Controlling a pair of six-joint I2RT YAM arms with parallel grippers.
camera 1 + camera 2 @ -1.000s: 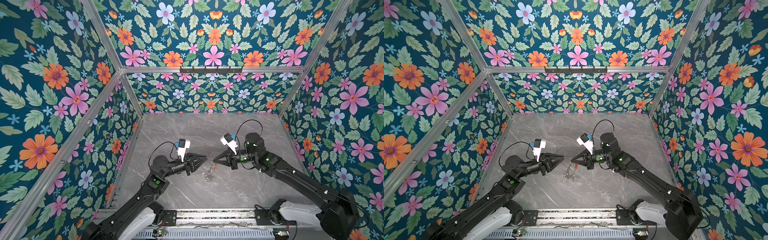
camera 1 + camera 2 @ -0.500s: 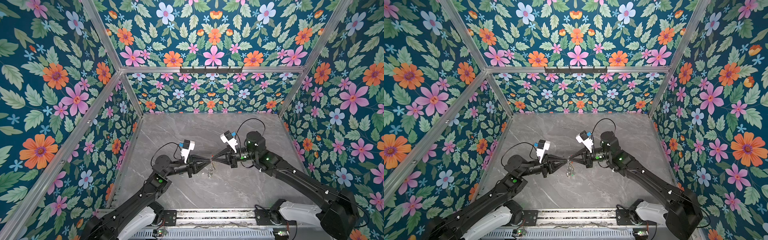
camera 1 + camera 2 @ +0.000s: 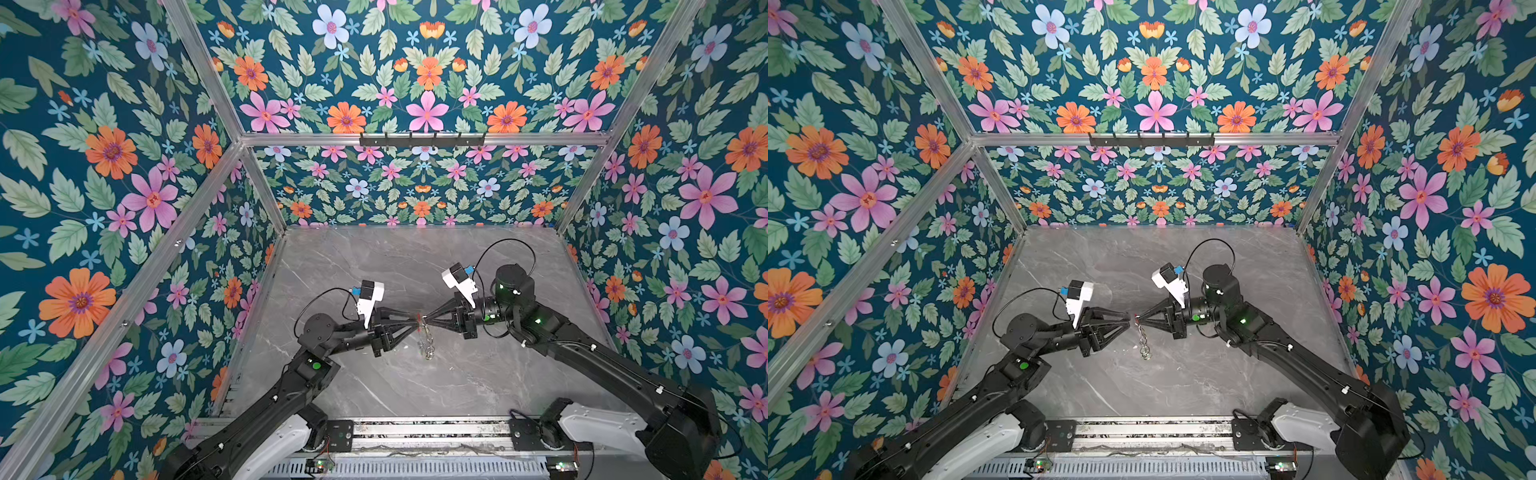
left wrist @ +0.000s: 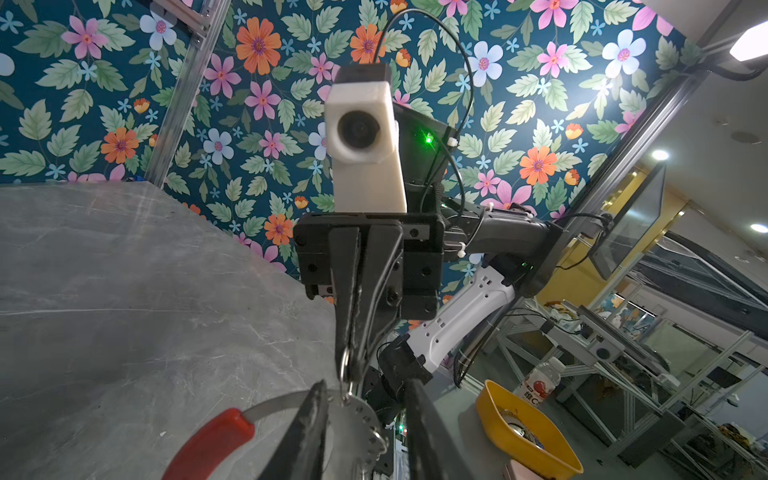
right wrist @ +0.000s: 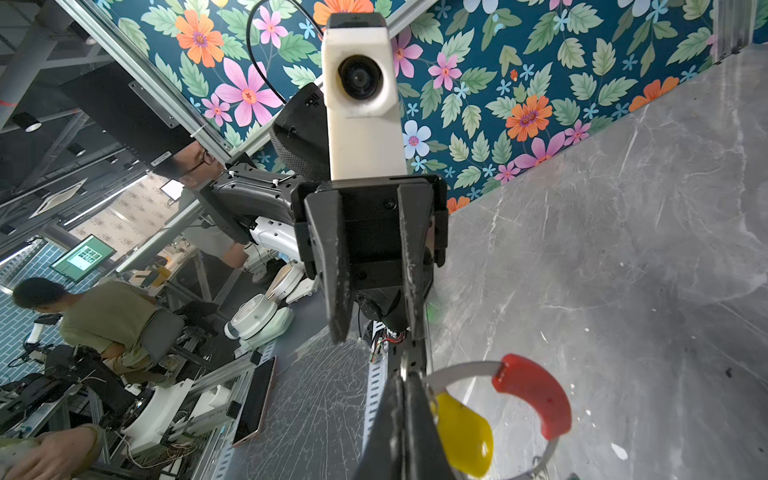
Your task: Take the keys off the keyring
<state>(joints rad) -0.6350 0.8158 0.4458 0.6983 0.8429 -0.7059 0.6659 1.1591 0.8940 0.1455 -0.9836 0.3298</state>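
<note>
Keyring (image 3: 427, 343) hangs above the middle of the desk (image 3: 374, 257), seen edge-on in both top views. The right gripper (image 3: 428, 323) is clenched on 1 small silver loop (image 4: 343, 368) at the top of the keyring and carries it. The left gripper (image 3: 415, 326) meets it tip to tip, released, with its 2 fingers (image 5: 337, 291) spread. Whether they touch the keyring I cannot tell. The right wrist view shows the red segment (image 5: 538, 399) and a yellow key (image 5: 463, 434) just beside the clenched fingertips.
</note>
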